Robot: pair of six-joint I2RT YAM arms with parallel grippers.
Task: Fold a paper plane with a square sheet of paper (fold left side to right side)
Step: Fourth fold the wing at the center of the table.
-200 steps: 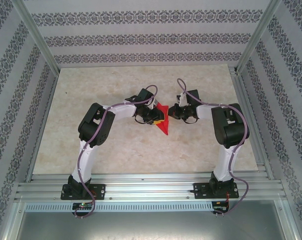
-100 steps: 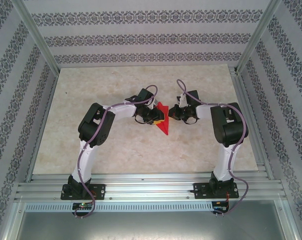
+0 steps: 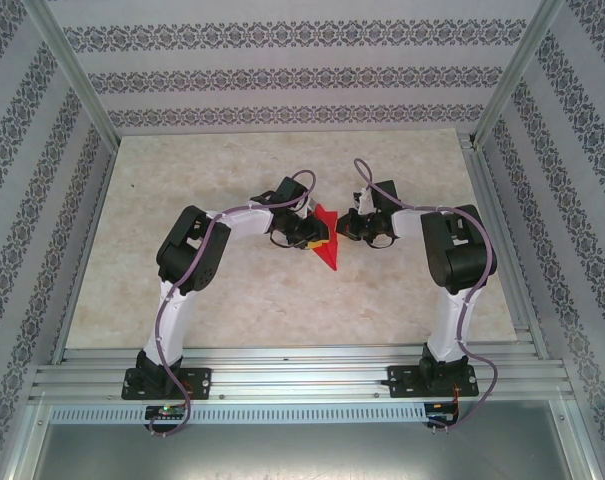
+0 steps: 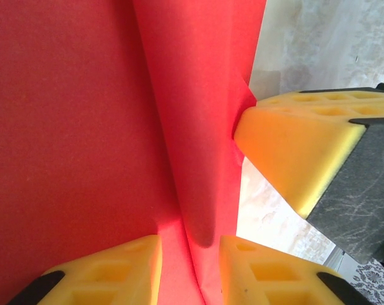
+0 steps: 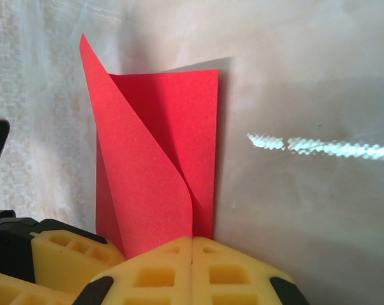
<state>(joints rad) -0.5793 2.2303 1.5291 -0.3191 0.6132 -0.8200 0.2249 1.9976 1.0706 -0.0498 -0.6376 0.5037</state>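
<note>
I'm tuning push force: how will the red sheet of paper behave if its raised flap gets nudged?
Probably floppy: the flap of the sheet of paper curls over softly, uncreased. Likely very light, so it may slide on the smooth table instead of folding. Its edge kinks where the shut right pincer touches it, so it probably crumples easily.

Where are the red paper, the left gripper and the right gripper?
red paper (image 3: 329, 252): overhead view, lower middle of the folded sheet.
left gripper (image 4: 190, 248): left wrist view, midway between its two yellow fingertips.
right gripper (image 5: 192, 244): right wrist view, where its closed yellow fingertips meet.
</note>
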